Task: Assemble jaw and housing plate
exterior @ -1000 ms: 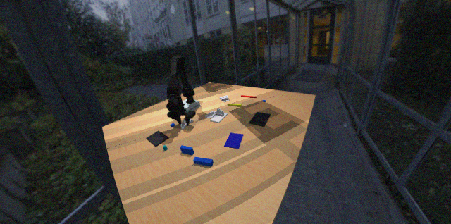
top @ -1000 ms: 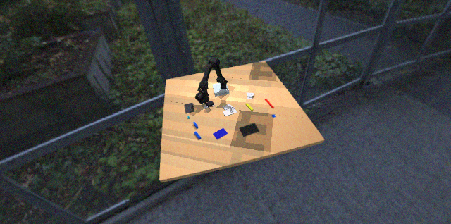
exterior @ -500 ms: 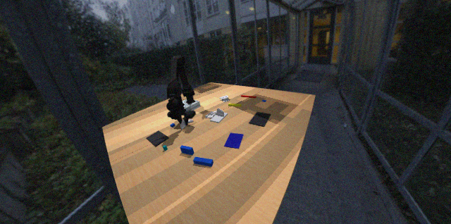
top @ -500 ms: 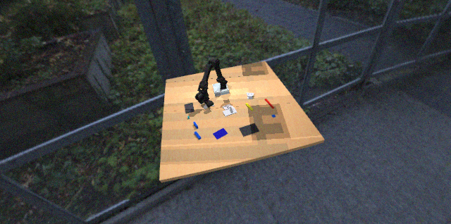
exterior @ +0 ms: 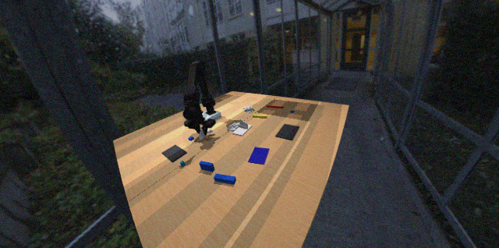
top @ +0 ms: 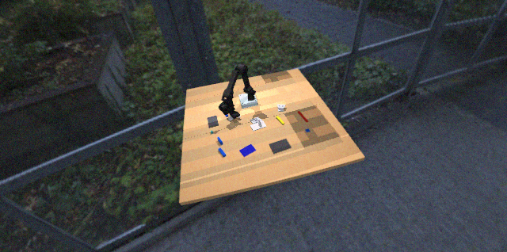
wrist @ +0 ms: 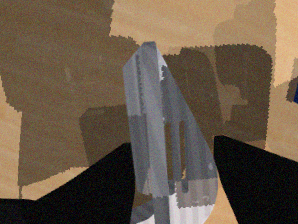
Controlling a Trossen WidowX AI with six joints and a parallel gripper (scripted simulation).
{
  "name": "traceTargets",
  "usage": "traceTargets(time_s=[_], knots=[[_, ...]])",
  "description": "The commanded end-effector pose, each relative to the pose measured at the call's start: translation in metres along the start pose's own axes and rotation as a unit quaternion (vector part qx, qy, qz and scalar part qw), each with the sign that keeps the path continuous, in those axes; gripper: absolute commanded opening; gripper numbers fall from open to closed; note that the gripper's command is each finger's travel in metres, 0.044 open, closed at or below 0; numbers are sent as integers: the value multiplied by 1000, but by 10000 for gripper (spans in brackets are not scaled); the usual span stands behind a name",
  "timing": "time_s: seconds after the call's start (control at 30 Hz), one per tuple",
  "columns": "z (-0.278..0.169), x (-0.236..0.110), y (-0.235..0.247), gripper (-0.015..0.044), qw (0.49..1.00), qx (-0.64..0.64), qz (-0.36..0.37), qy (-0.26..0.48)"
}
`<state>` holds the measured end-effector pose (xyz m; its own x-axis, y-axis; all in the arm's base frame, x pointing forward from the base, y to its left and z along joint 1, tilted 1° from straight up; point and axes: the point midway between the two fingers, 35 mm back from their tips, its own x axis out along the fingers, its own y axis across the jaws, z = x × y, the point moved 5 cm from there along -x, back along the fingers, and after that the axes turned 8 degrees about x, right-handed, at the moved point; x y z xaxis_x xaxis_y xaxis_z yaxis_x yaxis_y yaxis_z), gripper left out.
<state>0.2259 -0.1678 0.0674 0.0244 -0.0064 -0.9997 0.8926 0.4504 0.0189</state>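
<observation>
A loose grey-white jaw (wrist: 150, 90) (exterior: 201, 136) stands between the fingers, its pointed end upward in the wrist view. My gripper (wrist: 174, 149) (top: 234, 116) (exterior: 202, 131) is shut on it, low over the table left of the base. The left finger meets the jaw's side; the right is very close to the other side. The white base (top: 260, 126) (exterior: 242, 130) lies near the middle of the table, with pale parts on its rear side; the pins and teeth are too small to tell. A small white piece (top: 281, 107) (exterior: 248, 109), perhaps the housing plate, lies behind and right of the base.
A dark grey square (top: 212, 121) (exterior: 174, 153) lies left of the gripper. Two blue blocks (top: 222, 152) (exterior: 224, 178), a blue sheet (top: 247, 150) (exterior: 259, 155) and a dark plate (top: 280, 146) (exterior: 288, 132) lie in front. Yellow (top: 280, 120) and red (top: 303, 116) bars lie right.
</observation>
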Motion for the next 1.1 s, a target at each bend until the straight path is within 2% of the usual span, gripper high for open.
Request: traceTargets(time_s=[0.0, 0.4, 0.67, 1.07], knots=[[2, -17, 1, 134, 1000, -1, 2, -5], [-1, -54, 0, 134, 1000, -2, 3, -5], [-1, -57, 0, 134, 1000, -4, 3, -5], [-19, -57, 31, 134, 983, -182, 4, -5]])
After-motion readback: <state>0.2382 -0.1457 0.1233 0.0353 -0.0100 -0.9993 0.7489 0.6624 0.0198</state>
